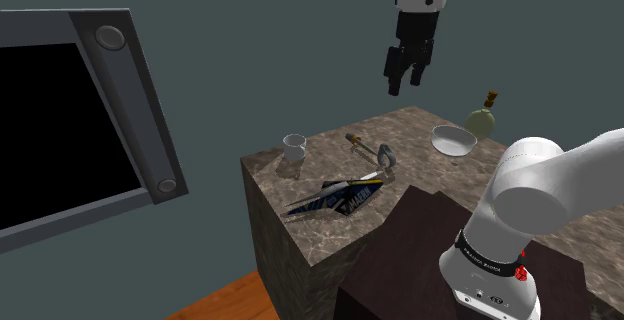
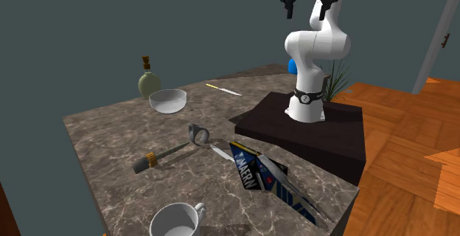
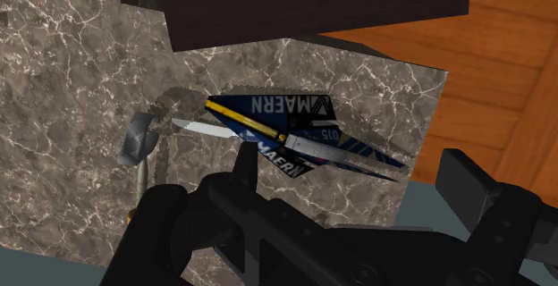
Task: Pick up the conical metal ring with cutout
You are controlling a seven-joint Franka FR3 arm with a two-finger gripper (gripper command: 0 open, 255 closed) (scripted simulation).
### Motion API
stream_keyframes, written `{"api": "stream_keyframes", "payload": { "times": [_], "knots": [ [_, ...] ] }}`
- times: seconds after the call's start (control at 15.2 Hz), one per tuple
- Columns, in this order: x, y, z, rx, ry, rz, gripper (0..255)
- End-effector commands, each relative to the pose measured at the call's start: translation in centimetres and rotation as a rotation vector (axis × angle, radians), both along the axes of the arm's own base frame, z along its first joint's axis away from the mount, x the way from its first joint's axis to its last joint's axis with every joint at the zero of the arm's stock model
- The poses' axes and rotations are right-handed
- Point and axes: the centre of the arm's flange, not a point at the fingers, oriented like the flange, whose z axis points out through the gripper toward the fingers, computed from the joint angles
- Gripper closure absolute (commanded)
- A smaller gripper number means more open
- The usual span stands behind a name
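Bearing a grey ring point(image 2: 197, 133), marbled counter point(image 2: 103, 135) fronts slate walls point(image 2: 110, 21).

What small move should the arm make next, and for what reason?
Probably lower the open gripper toward the grey metal ring: the gripper hangs high above the marble table, and the ring lies untouched beside the dark blue package.

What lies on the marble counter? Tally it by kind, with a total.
Cup: 1
Bowl: 1
Flask: 1
Metal ring: 1
Brown-handled tool: 1
Blue printed packet: 1
Thin knife-like stick: 3
Total: at least 9, not counting the arm's stand.
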Motion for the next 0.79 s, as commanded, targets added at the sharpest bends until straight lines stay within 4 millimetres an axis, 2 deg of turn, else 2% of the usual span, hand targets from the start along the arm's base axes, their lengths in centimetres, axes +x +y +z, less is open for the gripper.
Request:
{"api": "stream_keyframes", "payload": {
  "times": [0.0,0.73],
  "knots": [
    [0.0,0.0,0.0,0.0,0.0,0.0,0],
    [1.7,-8.7,-11.1,-0.014,-0.063,-0.038,0]
  ]
}}
